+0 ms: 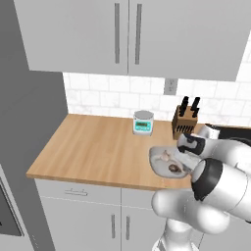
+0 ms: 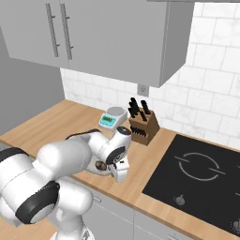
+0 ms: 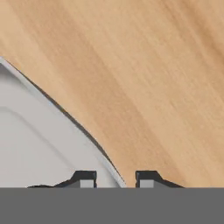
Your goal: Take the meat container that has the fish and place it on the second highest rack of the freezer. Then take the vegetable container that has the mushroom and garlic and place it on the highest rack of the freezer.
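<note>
fingers straddling tray rim

fingers (image 3: 116, 178) sit either side of the grey tray (image 1: 158, 158) rim, narrow gap; grip can't be confirmed. mushroom (image 1: 173, 168) and garlic (image 1: 165, 156) in tray, worktop (image 1: 93, 147) front edge, 5 o'clock from scale (image 1: 143, 122).

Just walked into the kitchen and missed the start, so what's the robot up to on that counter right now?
The white arm is bent low over the wooden counter, working at a pale tray near its front edge that holds a brown mushroom and a pale garlic bulb. In the hand view the gripper straddles the tray's rim, one fingertip inside and one outside, the jaws narrowed around it. The tray rests on the counter, not yet lifted. A small scale and knife block stand behind.
</note>
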Controlling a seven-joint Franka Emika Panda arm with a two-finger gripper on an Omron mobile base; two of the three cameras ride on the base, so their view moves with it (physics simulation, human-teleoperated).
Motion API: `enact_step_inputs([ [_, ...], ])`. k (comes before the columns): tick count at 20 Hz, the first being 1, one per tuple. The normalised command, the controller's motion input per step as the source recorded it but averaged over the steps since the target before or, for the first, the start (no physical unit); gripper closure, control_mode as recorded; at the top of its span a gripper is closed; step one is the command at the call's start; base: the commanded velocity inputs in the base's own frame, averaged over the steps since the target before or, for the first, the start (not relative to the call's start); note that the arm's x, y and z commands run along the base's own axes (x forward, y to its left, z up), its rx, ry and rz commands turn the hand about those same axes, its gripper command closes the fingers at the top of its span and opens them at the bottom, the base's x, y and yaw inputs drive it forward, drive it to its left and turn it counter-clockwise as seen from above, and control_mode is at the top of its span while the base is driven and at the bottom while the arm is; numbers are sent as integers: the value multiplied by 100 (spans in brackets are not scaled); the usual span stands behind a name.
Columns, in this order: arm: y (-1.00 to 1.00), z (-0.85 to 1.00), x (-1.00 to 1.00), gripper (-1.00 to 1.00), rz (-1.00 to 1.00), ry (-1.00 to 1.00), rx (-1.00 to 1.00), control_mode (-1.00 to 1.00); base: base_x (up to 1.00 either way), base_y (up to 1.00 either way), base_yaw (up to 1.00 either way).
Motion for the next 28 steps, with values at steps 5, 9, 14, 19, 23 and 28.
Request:
enact_step_inputs([
  [5, 35, 0, -48, 100, -9, -40, 0, -100, 0, 0, 0],
  [9, 31, 6, -28, 100, -14, -44, 0, -100, 0, 0, 0],
  [14, 43, 50, -43, 100, -12, -34, -4, -100, 0, 0, 0],
  [19, 37, 90, -43, 100, -1, -1, -2, -100, 0, 0, 0],
  [23, 27, 85, -48, 100, 0, 6, -1, -100, 0, 0, 0],
  [28, 6, 84, -46, 100, 0, 4, 0, -100, 0, 0, 0],
])
